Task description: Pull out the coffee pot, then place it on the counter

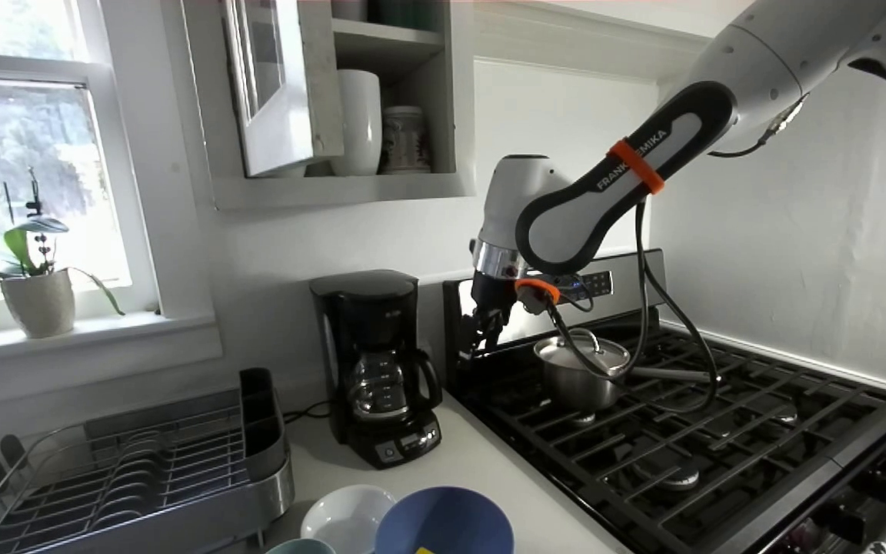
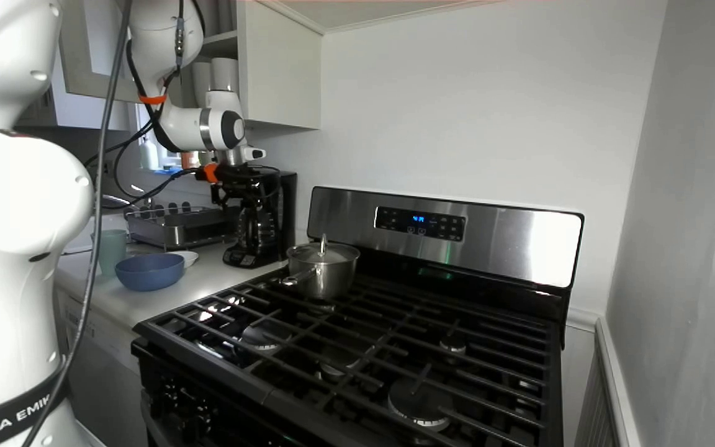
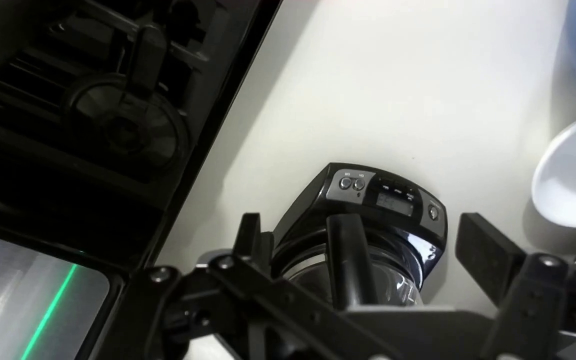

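The coffee pot (image 1: pixel 379 385) sits inside the black coffee maker (image 1: pixel 364 300), on its base and below the brewing head; the tool (image 3: pixel 363 230) hangs near it, fingers (image 3: pixel 488 255) spread wide, holding nothing. In the wrist view the pot's black handle (image 3: pixel 349 255) shows in the gap between the fingers, with space on either side of it. In an exterior view the tool appears apart from the handle, between it and a steel saucepan (image 1: pixel 577 385). The arm (image 1: pixel 566 223) above the tool has an orange band (image 1: pixel 635 165) around one link.

The pot is clear glass, its handle towards the coffee maker's front, where there are buttons (image 3: pixel 345 183) and a small display (image 3: pixel 394 203). The coffee maker stands on the whitish surface (image 1: pixel 489 477), just beside the black gas stove (image 2: pixel 208 359). The saucepan, lid (image 2: pixel 336 250) on, stands on the stove near the coffee maker in both exterior views, and the steel panel (image 2: pixel 512 245) at the back of the stove has a lit blue readout (image 2: pixel 418 219).

Farther along the surface are a white bowl (image 1: pixel 347 515) and a blue bowl (image 2: pixel 149 273), close together, with a green cup (image 2: pixel 111 251) near the blue one. A metal dish rack (image 1: pixel 181 527) stands on the side of the coffee maker away from the stove, with a black holder (image 1: pixel 260 419) at one end. In an exterior view, a potted plant (image 1: pixel 39 304) stands on the windowsill (image 1: pixel 120 331), and above the coffee maker a cabinet (image 1: pixel 351 188) has its door (image 1: pixel 281 115) open, with a tall white vessel (image 1: pixel 357 123) inside.
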`<action>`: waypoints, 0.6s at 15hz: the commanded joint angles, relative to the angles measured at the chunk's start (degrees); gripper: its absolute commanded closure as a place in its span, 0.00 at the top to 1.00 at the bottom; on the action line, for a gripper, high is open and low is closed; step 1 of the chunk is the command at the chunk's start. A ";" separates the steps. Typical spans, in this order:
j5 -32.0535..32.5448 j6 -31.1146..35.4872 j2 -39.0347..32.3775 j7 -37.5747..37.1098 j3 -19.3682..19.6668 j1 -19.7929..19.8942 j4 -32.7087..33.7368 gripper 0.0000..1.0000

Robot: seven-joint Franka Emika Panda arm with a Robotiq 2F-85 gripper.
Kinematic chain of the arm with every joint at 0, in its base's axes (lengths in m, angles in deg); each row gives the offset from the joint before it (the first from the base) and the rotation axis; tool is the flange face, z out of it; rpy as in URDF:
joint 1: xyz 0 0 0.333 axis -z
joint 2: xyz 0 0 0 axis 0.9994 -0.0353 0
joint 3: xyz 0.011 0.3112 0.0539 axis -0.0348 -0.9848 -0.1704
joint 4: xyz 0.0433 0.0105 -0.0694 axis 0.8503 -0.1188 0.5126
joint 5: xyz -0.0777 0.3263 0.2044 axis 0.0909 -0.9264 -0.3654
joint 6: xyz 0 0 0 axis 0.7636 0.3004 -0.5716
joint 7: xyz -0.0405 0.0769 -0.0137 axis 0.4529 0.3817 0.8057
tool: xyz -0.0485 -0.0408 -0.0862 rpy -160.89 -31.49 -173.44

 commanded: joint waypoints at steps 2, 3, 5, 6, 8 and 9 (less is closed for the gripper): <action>3.01 3.20 -4.66 -2.25 1.88 -1.72 6.11 1.00; 2.79 4.07 -5.68 -2.03 2.02 -1.75 7.12 1.00; 1.74 4.58 -8.10 -1.14 1.87 -1.82 9.42 1.00; 1.52 4.52 -9.22 -0.92 1.84 -2.03 10.49 1.00; 1.32 4.36 -11.67 -0.57 1.78 -2.67 12.92 1.00; 2.40 4.70 -12.69 -1.36 2.58 -3.55 14.07 1.00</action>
